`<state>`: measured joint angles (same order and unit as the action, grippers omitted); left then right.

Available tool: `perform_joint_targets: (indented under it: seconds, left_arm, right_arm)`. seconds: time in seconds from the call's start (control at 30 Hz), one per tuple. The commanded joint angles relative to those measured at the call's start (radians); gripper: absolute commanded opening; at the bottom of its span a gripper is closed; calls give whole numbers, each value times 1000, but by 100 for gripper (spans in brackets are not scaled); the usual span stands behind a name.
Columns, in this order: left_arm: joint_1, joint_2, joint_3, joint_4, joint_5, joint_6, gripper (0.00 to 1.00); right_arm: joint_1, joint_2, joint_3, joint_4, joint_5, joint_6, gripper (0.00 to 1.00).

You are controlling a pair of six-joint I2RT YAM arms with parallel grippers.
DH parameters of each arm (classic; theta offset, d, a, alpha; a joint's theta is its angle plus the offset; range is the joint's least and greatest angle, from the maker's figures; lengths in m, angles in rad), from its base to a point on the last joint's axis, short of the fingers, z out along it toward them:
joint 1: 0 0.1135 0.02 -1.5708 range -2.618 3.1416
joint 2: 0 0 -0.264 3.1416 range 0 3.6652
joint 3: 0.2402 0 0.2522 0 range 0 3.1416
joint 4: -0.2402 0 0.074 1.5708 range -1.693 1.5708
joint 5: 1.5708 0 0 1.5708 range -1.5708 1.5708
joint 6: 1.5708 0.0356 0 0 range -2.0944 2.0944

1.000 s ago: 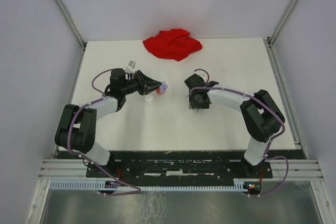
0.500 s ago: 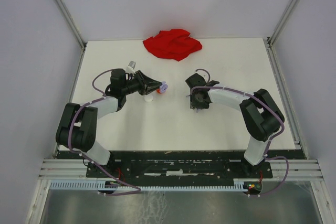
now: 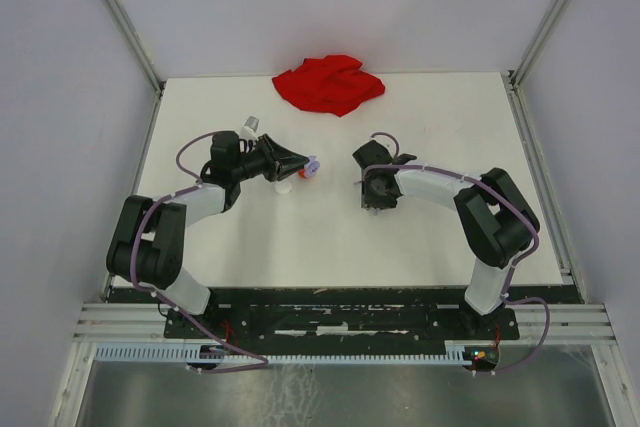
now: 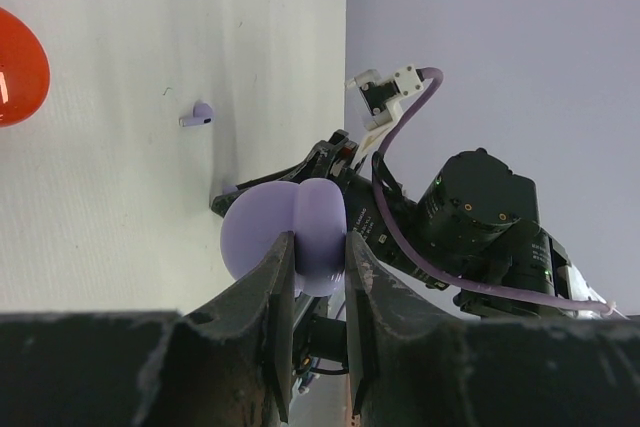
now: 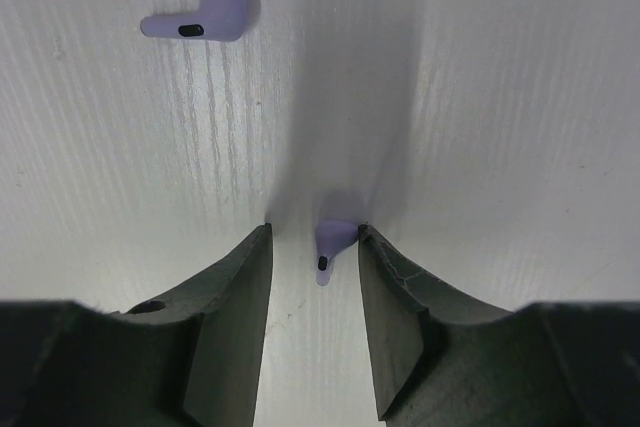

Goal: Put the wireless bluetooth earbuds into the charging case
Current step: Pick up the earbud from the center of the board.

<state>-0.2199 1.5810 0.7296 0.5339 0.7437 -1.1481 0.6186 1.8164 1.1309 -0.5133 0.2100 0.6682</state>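
Inside the half-open right claw (image 5: 314, 233) lies a lavender earbud (image 5: 337, 238); left claw (image 4: 318, 244) grips the charging case (image 4: 262, 232)

A lavender earbud (image 5: 335, 245) sits between the parted jaws of the gripper (image 5: 312, 239), a second lavender earbud (image 5: 205, 15) lying apart on the table (image 5: 490, 97).

One lavender earbud (image 5: 205, 15) lies flat on its side on the white table (image 5: 500, 97). A second lavender earbud (image 5: 333, 247) sits just beside it, between the right gripper's (image 5: 313, 232) parted fingers. The lavender charging case (image 4: 285, 232), two rounded lobes, is pinched in the left gripper (image 4: 318, 239).
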Motion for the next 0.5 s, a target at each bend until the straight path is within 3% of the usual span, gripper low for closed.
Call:
perform_joint_targets:
  seconds: [0.0,0.47]
  left_arm:
    - [3,10,17,59,26,-22,3]
    - [4,18,18,75,29,-30,3]
  right_arm:
    - [-6,14,27,9,-1,0,47]
    - [-8,20,50,-10,13,-7,41]
